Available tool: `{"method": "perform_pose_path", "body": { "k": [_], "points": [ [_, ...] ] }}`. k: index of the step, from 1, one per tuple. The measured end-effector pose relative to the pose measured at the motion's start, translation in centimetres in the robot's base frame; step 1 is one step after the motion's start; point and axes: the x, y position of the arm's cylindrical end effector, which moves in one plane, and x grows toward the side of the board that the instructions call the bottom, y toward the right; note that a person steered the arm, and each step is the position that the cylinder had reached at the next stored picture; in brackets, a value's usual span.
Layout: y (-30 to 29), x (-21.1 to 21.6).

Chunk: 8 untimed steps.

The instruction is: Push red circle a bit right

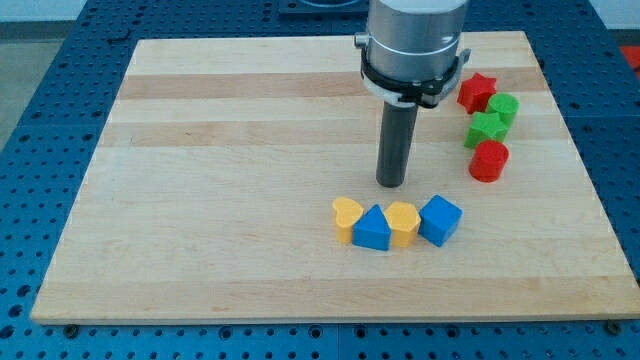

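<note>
The red circle [489,161] stands near the view's right edge of the wooden board [200,150], just below a green block [486,129]. My tip [391,183] rests on the board well to the left of the red circle, with a clear gap between them. It is just above the row of yellow and blue blocks.
A red star [477,92] and a second green block [503,107] sit above the first green block at the right. A row lies at bottom centre: yellow heart [347,218], blue block [372,230], yellow block [402,222], blue cube [440,220].
</note>
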Motion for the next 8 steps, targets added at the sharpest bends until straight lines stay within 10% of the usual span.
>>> {"method": "perform_pose_path", "body": {
  "k": [8],
  "points": [
    [7.9,-2.2]
  ]
}}
